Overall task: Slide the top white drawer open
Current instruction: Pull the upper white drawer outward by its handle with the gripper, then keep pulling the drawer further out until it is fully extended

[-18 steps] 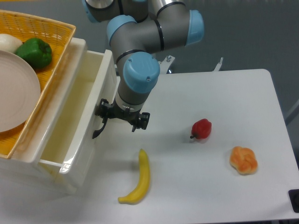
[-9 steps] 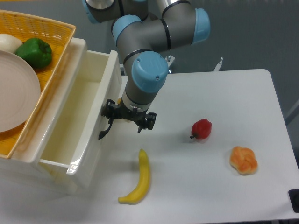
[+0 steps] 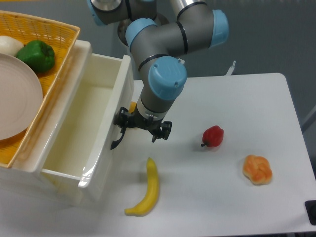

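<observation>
The top white drawer [image 3: 86,123] of the cream-white cabinet stands pulled far out to the right, and its inside is bare. Its curved black handle [image 3: 115,142] sticks out from the front panel. My gripper [image 3: 142,129] hangs right against that front panel, pointing down, with its left finger at the handle. The jaws are wide open at the handle, and the wrist hides the fingertips. The lower drawer is hidden beneath the open one.
A yellow wicker basket [image 3: 59,34] on the cabinet holds a plate [image 3: 15,96], a green pepper [image 3: 37,55] and a white object. On the table lie a banana [image 3: 147,190], a red pepper [image 3: 213,136] and an orange pastry [image 3: 257,169].
The gripper has moved right and slightly down along the table, and the drawer has slid further out with it. The banana, red pepper and pastry have not moved.
</observation>
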